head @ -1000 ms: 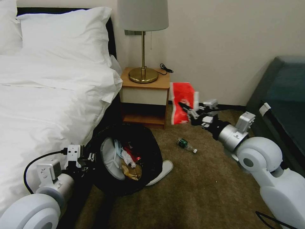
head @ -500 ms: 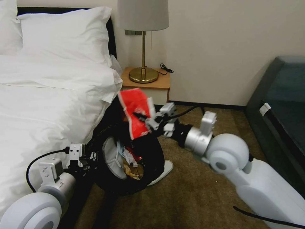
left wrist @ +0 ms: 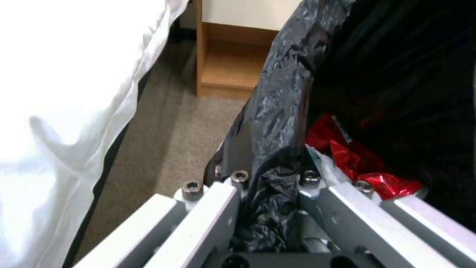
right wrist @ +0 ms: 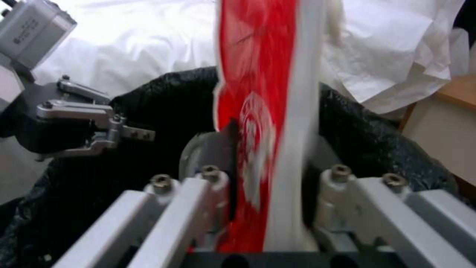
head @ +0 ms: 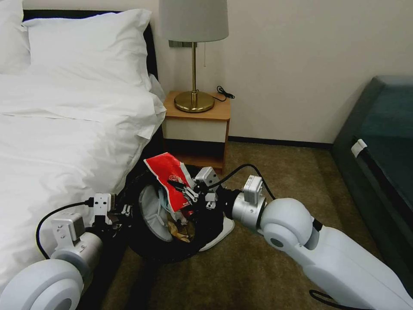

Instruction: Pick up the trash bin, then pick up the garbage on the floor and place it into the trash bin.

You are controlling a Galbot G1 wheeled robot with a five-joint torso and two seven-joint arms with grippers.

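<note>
We are gripping the trash bin [head: 202, 232] by its bagged rim with our left hand [head: 122, 211], tilted beside the bed [head: 51, 142]. Our right hand [head: 183, 189] is opening to release a red wrapper [head: 165, 174] over the bin's mouth, above a slipper [head: 217, 237] on the floor.
</note>
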